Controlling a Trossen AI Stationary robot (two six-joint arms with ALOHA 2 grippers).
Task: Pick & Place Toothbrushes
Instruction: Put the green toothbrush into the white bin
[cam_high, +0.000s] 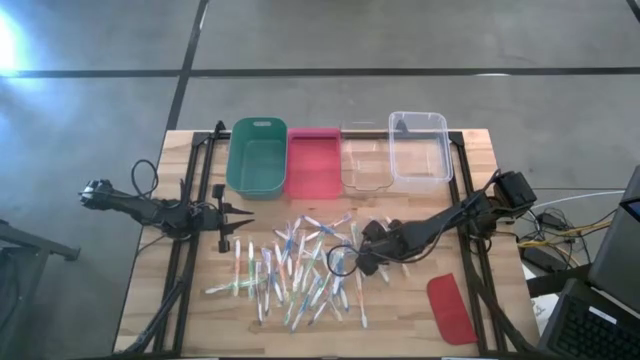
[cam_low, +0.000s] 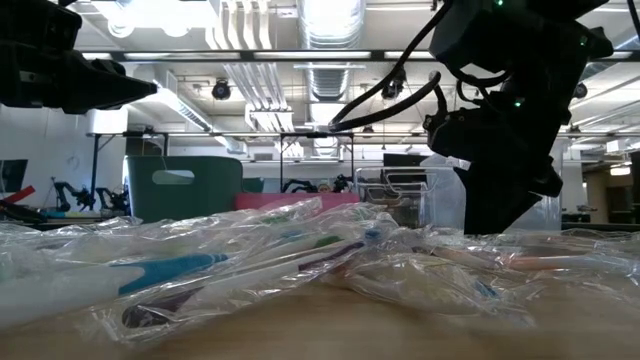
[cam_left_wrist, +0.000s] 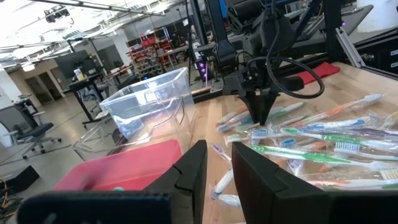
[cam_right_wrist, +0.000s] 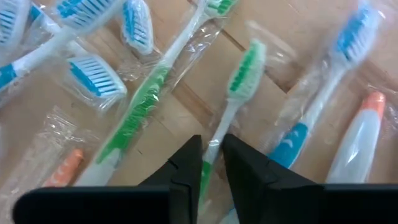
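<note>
Only the right wrist view shows the right end effector (cam_right_wrist: 212, 163) nearly closed around a green-bristled, plastic-wrapped toothbrush (cam_right_wrist: 231, 106). From above it is merely low over the scattered toothbrushes (cam_high: 295, 270). The left end effector (cam_high: 236, 221), slightly parted and empty, hangs beside the pile.

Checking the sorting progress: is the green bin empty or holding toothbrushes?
Empty: the high view shows the green bin with a bare floor, while the toothbrushes lie scattered on the table.

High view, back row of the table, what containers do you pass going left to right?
Green bin → red tray → low clear tray → tall clear bin.
</note>
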